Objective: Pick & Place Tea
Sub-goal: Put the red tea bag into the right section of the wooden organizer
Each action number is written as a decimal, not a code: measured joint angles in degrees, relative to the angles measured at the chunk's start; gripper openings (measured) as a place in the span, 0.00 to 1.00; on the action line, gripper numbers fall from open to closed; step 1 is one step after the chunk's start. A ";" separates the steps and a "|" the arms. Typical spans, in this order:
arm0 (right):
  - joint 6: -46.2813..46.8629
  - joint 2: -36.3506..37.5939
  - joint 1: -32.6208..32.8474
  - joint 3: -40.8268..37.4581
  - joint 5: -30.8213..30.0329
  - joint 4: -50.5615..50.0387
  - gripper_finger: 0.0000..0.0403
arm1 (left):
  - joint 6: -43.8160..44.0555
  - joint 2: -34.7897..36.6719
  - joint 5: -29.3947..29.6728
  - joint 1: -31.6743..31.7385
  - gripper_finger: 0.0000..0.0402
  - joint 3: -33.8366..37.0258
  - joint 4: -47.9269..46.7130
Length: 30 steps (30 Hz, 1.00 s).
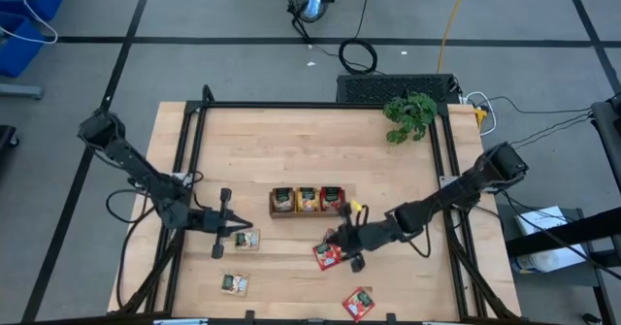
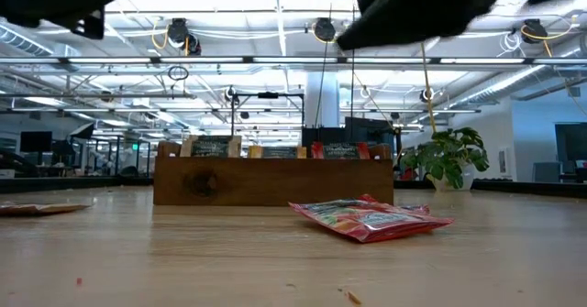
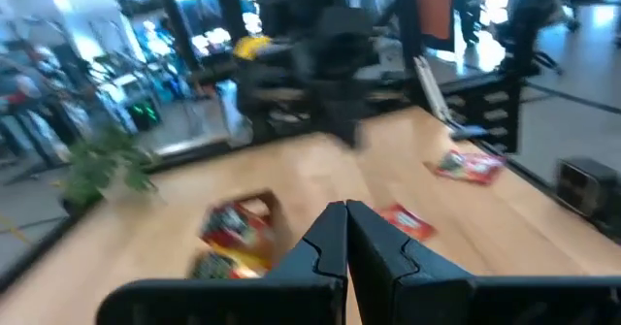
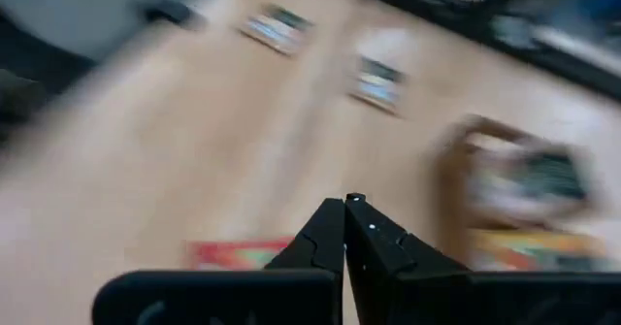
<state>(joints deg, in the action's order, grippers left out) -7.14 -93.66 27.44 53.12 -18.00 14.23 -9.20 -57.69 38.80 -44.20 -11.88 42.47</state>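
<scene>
Tea sachets lie flat on the wooden table: a red one before the brown tray, another red one near the front edge, and two dark green ones at the left. The tray's three compartments hold more sachets. My right gripper is shut and empty. It hovers just above the first red sachet, which lies on the table in the low view. My left gripper is shut and empty, level above the upper green sachet.
A leafy plant stands at the table's far right corner. A black frame runs along the table's left, far and right sides. Bare wood lies between the tray and the far edge.
</scene>
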 joint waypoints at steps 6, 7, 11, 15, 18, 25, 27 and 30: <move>9.14 -0.92 3.85 1.07 5.32 -3.03 0.00 | 2.65 -0.04 -7.16 3.06 0.02 0.02 -2.72; 9.46 -1.34 4.14 1.04 3.88 -3.44 0.00 | 2.97 -0.04 -7.67 3.24 0.02 0.02 -2.95; 11.72 -4.94 2.80 1.03 3.74 -0.53 0.02 | 1.21 -0.04 -7.50 4.43 0.02 0.02 -2.08; 10.95 -9.28 -0.12 1.01 7.80 1.74 0.13 | 4.24 -0.02 -7.81 6.25 0.02 0.00 -3.28; 11.31 -10.91 -2.47 1.01 7.75 0.87 0.26 | 6.50 -0.07 -8.43 6.95 0.02 0.00 -5.84; 15.31 -10.96 -6.52 1.05 9.35 1.23 0.50 | 8.51 -0.07 -8.84 7.91 0.02 0.01 -8.52; 16.93 -11.05 -7.04 1.01 10.27 -1.29 0.52 | 8.69 -0.07 -8.85 7.89 0.02 0.00 -8.52; 19.88 -10.98 -7.30 0.30 11.10 -1.51 0.52 | 8.71 -0.07 -9.39 7.86 0.02 0.02 -8.63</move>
<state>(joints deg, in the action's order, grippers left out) 12.74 -104.64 20.14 53.42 -6.90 12.72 -0.49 -57.76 29.41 -36.34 -11.86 33.85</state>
